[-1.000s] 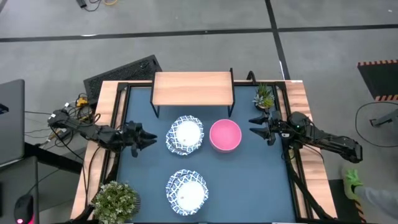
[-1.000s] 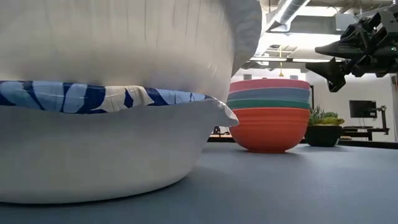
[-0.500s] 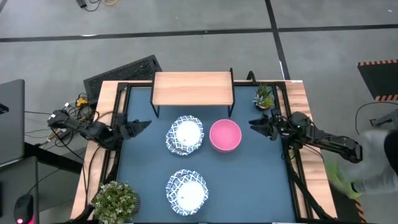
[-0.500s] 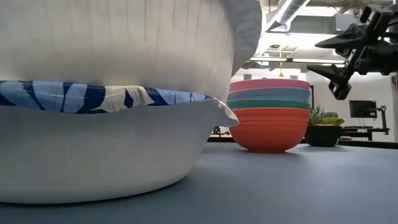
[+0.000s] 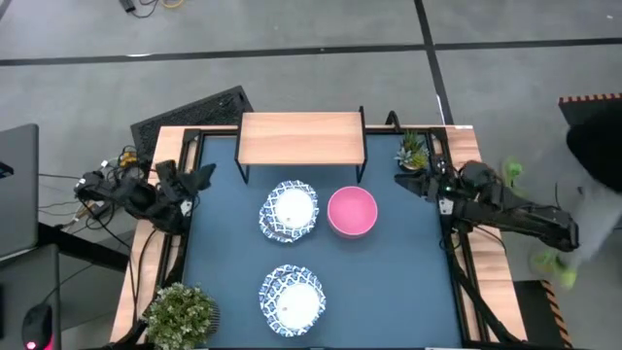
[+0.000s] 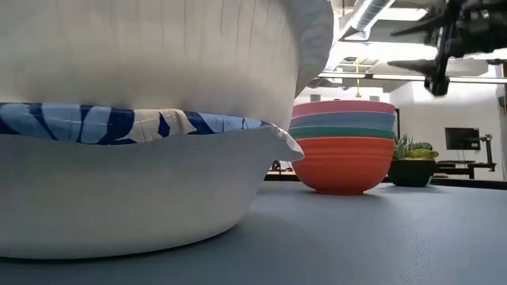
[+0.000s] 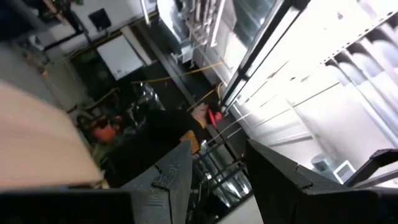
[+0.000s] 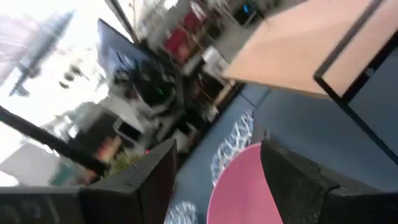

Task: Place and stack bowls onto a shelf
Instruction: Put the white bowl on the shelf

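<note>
The shelf (image 5: 301, 138) stands at the far edge of the blue worktop (image 5: 389, 282), its wooden top bare. Just in front of it sit two bowls side by side: a white bowl with a blue patterned rim (image 5: 290, 210) on the left and a pink bowl (image 5: 352, 212) on the right, nearly touching. A second blue-rimmed bowl (image 5: 293, 297) sits nearer the front edge, well apart from the pair. The low view shows the pink bowl topping a stack (image 6: 342, 146), with lavender-blue, green and red bowls under it, while the near patterned bowl (image 6: 135, 190) fills the foreground. No brand, label or writing can be read on any of these.

A small plant (image 5: 412, 151) stands by the shelf's right leg, and a bushier plant (image 5: 181, 311) sits at the front left corner.

The left hand (image 5: 194, 180) is over the worktop's left rim, fingers spread and holding nothing. The right hand (image 5: 416, 180) is at the right rim near the small plant, fingers also spread and empty.

Compared with a second ago, both hands have risen, the left one also moving clearly farther out and back. The bowls and shelf have not moved. A person (image 5: 595, 156) now shows at the right edge of the high view.
</note>
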Action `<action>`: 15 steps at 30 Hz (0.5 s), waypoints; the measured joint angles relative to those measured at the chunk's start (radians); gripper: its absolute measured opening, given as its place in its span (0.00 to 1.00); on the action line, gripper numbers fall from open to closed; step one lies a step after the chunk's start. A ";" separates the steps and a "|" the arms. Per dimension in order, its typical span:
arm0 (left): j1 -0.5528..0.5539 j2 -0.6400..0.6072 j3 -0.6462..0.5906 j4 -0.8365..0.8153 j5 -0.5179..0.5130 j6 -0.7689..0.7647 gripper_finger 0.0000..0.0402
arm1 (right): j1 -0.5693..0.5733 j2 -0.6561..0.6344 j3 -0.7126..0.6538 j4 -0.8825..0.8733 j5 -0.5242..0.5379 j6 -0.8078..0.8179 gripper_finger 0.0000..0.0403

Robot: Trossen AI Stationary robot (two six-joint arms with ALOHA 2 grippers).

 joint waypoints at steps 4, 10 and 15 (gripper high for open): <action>0.000 0.000 0.091 -0.089 0.007 -0.017 0.34 | 0.008 0.189 0.182 -0.230 -0.026 -0.094 0.64; 0.000 0.022 0.235 -0.340 -0.009 -0.067 0.34 | 0.040 0.523 0.389 -0.439 0.017 -0.198 0.64; 0.000 0.048 0.314 -0.456 -0.009 -0.070 0.34 | 0.049 0.776 0.461 -0.437 0.024 -0.210 0.64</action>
